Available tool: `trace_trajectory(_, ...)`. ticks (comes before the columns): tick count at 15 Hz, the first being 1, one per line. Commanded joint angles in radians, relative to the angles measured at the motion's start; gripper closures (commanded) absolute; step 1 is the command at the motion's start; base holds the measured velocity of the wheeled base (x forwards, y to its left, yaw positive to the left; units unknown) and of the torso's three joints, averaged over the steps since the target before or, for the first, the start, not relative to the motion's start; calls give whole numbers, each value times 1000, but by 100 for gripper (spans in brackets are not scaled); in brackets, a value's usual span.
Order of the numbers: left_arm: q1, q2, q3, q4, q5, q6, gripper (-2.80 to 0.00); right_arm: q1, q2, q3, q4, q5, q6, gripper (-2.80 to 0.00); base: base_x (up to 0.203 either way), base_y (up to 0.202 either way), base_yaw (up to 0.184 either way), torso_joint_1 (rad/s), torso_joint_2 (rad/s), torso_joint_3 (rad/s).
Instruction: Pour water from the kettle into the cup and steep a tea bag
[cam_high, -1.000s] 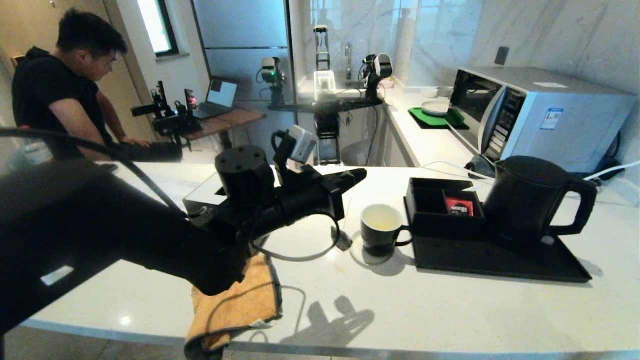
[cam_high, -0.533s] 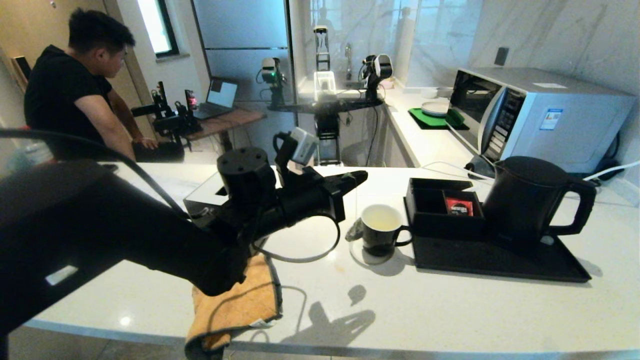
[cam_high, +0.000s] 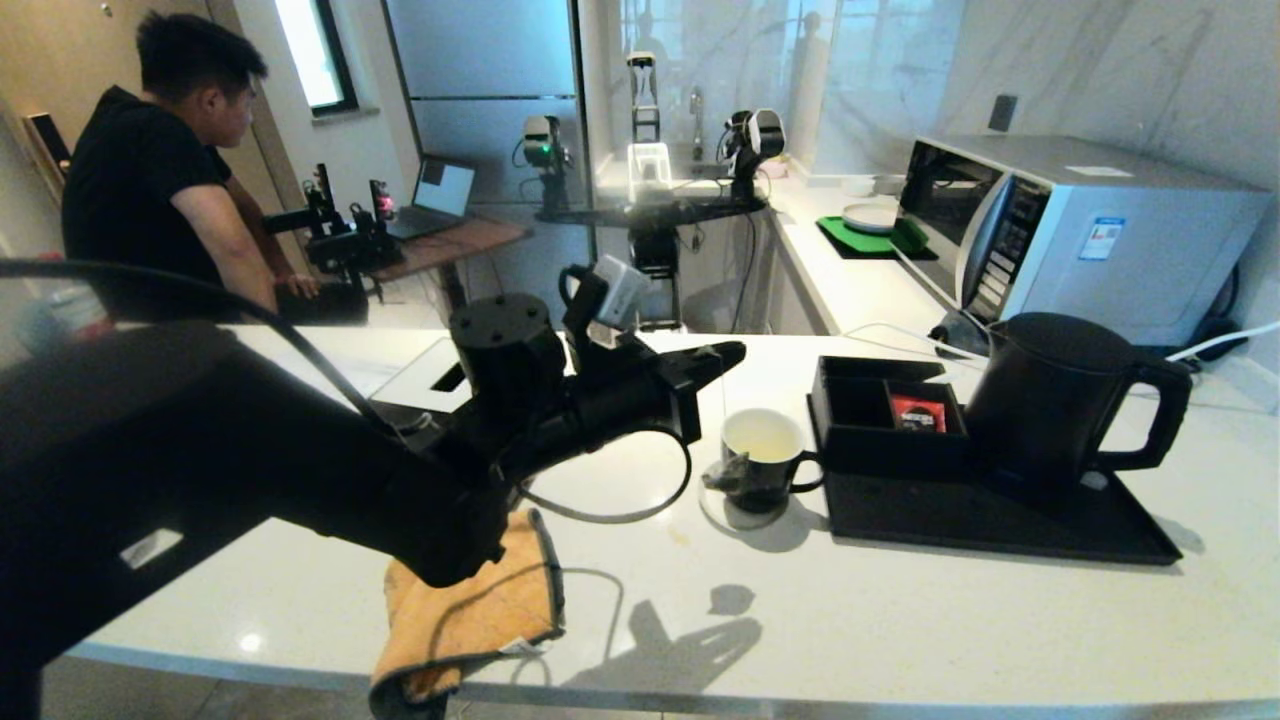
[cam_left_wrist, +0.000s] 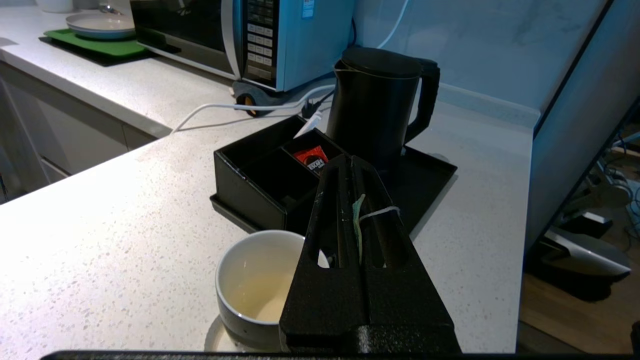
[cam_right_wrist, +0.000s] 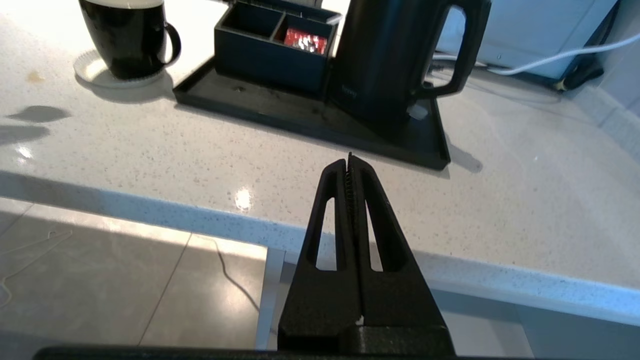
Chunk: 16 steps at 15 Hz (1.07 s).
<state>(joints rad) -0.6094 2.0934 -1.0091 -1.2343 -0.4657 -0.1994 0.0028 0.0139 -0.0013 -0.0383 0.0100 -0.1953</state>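
Observation:
My left gripper (cam_high: 735, 352) is shut on the green tag (cam_left_wrist: 357, 220) and white string (cam_left_wrist: 381, 212) of the tea bag. It hovers just left of and above the cup (cam_high: 765, 450). The tea bag (cam_high: 722, 476), a dull grey-green pouch, hangs on its string against the cup's left outer side. The cup (cam_left_wrist: 250, 280) is black with a white inside and holds pale liquid. The tall black kettle (cam_high: 1060, 400) stands upright on the black tray (cam_high: 1000, 525), to the right. My right gripper (cam_right_wrist: 348, 162) is shut and empty, low over the counter's front edge.
A black compartment box (cam_high: 860, 400) holding a red sachet (cam_high: 918, 412) sits on the tray between cup and kettle. The cup stands on a white coaster (cam_high: 716, 512). An orange cloth (cam_high: 470, 600) hangs over the front edge. A microwave (cam_high: 1080, 230) stands behind the kettle, and a person (cam_high: 160, 170) far left.
The hanging tea bag has swung right, from left of the coaster to the cup's side. My left gripper has shifted slightly right with it.

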Motion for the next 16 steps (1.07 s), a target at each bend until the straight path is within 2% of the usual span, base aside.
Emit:
trace_trajectory(1, -1, 24, -31, 10, -2, -2, 0, 0, -14, 1, -2, 1, -6, 0, 0, 0, 0, 0, 0, 0)
trace_trajectory(7, 3, 86, -194, 110, -4, -2, 0, 0, -14, 1, -2, 1, -4, 0, 0, 0, 0, 0, 0, 0)
trace_trajectory(16, -4, 243, -582, 331, -5, -2, 0, 0, -13, 1, -2, 1, -4, 0, 0, 0, 0, 0, 0, 0)
